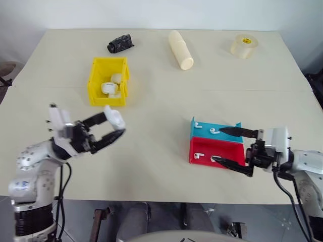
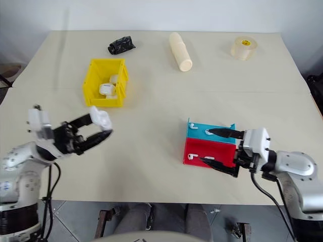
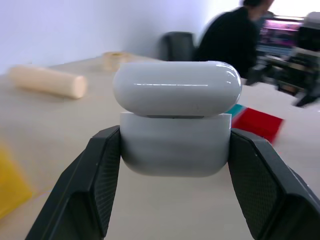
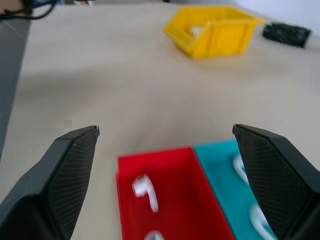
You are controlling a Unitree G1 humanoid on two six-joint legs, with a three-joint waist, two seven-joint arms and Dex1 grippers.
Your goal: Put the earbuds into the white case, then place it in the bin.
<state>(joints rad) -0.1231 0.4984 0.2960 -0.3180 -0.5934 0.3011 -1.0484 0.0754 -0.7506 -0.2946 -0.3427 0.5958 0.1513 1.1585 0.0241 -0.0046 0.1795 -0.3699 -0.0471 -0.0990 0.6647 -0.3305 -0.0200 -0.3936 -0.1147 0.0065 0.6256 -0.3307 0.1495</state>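
1. We find the left gripper clamped on the white case, held above the table, lid ajar.
2. The right gripper stands wide, holding nothing, straddling the red tray and blue tray, where the earbuds lie.
3. The bin sits well apart.
4. Risks: we judge the glossy case could slip or twist; tiny earbuds may squirt from broad fingers.

open table between bin and trays

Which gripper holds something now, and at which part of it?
The left gripper holds the white case by the two sides of its lower body. The right gripper is open, holding nothing.
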